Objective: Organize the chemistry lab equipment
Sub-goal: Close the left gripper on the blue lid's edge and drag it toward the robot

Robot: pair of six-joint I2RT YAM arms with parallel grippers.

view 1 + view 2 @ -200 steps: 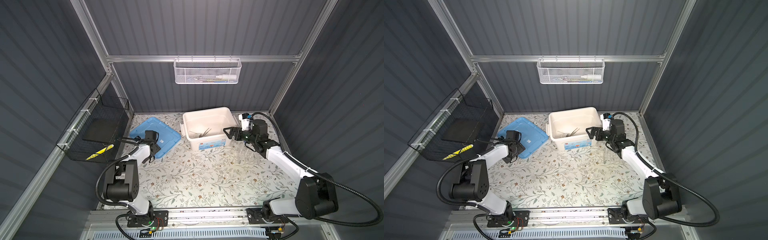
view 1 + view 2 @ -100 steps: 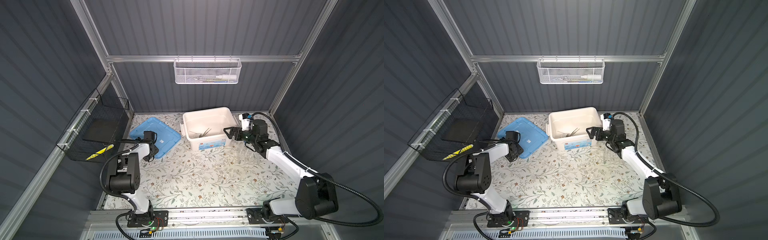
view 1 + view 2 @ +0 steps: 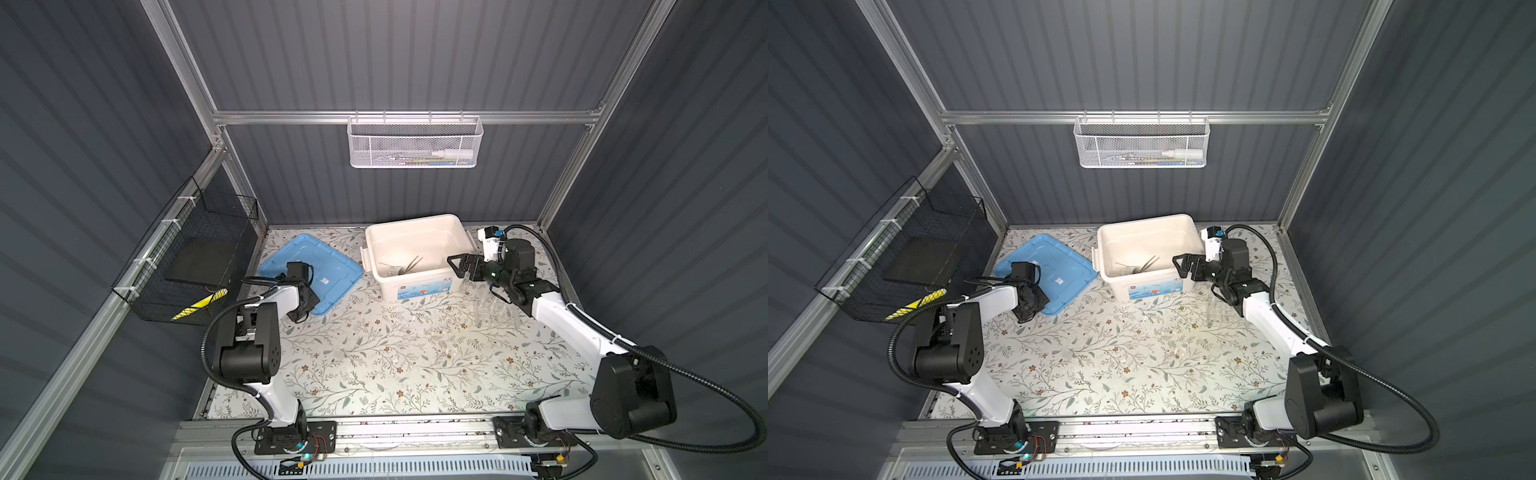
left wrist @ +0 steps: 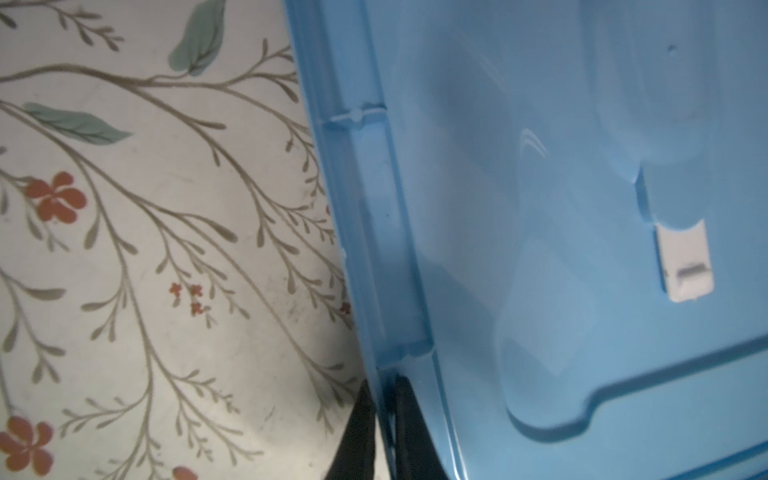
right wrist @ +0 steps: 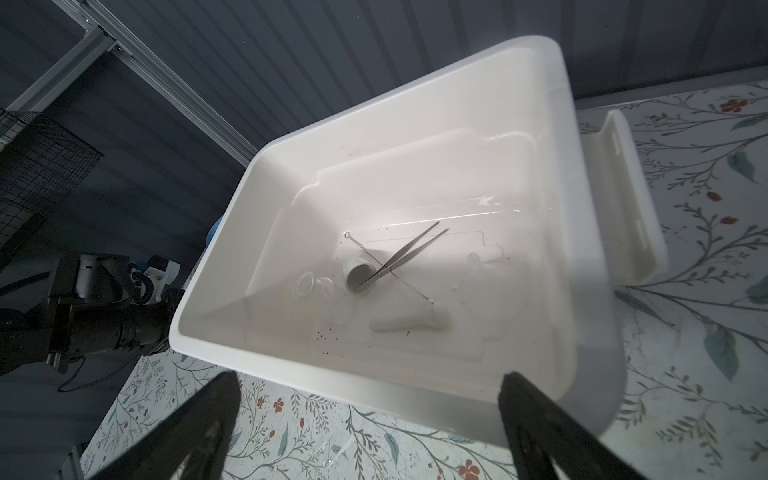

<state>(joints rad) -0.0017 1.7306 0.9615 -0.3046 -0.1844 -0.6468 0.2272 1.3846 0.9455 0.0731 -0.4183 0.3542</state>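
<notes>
The cream box [image 3: 415, 220] stands open at the back, seen in both top views. Inside it lie thin metal tweezers [image 5: 401, 259], a white pestle [image 5: 409, 321], a small white cup-like mortar [image 5: 359, 276] and a clear glass dish [image 5: 307, 286]. A clear tube rack [image 3: 494, 309] stands on the mat under my right arm. My right gripper [image 3: 461, 268] is open at the box's right wall, its jaws spread wide in the right wrist view [image 5: 370, 386]. My left gripper [image 4: 384, 411] is shut on the rim of the blue lid [image 3: 316, 270], which lies flat left of the box.
A white mesh basket [image 3: 415, 143] hangs on the back wall and a black wire basket [image 3: 187, 257] on the left wall. The box's white side latch [image 5: 631, 199] sticks out over the floral mat [image 3: 395, 353].
My left gripper has closed from open onto the blue lid's near edge, and the left arm drew in slightly. The right arm has not moved.
</notes>
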